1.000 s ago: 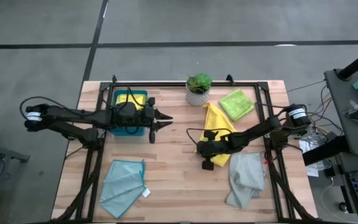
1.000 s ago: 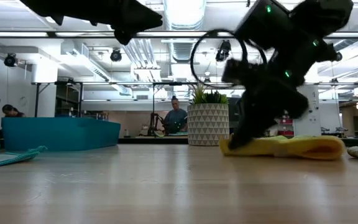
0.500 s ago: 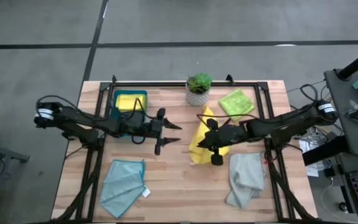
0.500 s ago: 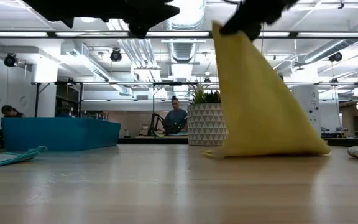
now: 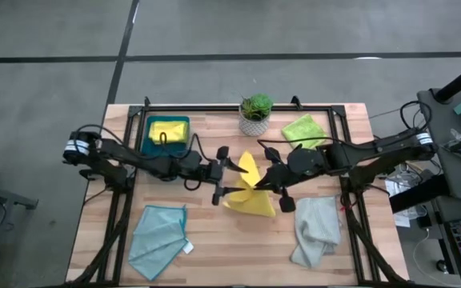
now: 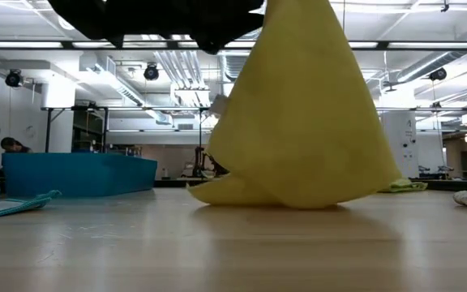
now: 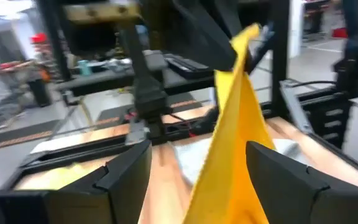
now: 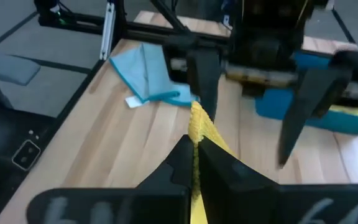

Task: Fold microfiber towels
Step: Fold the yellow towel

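Wooden slats make up the desk (image 5: 206,232), with five cloths on or over it. At its middle one yellow towel (image 5: 250,192) hangs as a tall cone, long axis upright, tip up and hem spread on the boards. A second yellow towel (image 5: 166,130) lies in the teal tray (image 5: 145,141) at the far left. One grey towel (image 5: 314,232) lies crumpled near right, one light teal towel (image 5: 158,232) near left, one lime green towel (image 5: 305,131) far right beside the potted plant (image 5: 255,114). Both arms stretch high toward the centre. The right gripper (image 8: 194,152) pinches the hanging towel's tip. The left gripper (image 7: 191,171) stands wide apart, straddling that towel without touching.
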